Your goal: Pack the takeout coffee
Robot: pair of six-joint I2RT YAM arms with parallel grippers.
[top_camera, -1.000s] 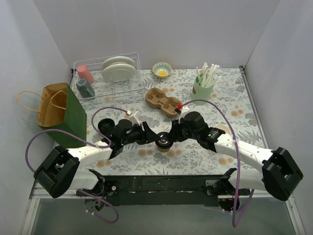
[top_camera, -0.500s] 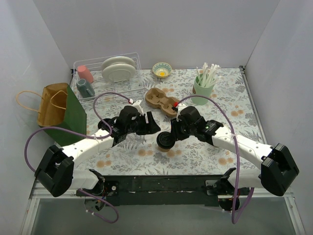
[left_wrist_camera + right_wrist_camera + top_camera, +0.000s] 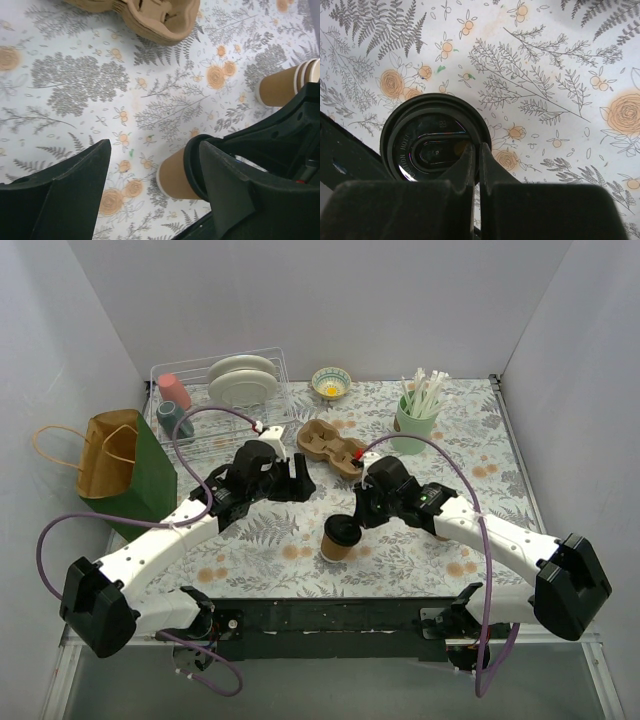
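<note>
Just by takeout coffee [image 3: 340,537], R tool [image 3: 476,152] clenched on its lid rim; L tool [image 3: 151,150] released, apart; carrier [image 3: 333,447] behind, lidless cup [image 3: 280,87] nearby.

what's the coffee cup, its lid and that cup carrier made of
The coffee cup looks like kraft paper: a dull, even brown wall with no shine. Its lid is probably plastic, glossy black with bright reflections and raised moulded lettering. The cup carrier seems to be moulded paper pulp, matte brown with soft, rounded wells.
</note>
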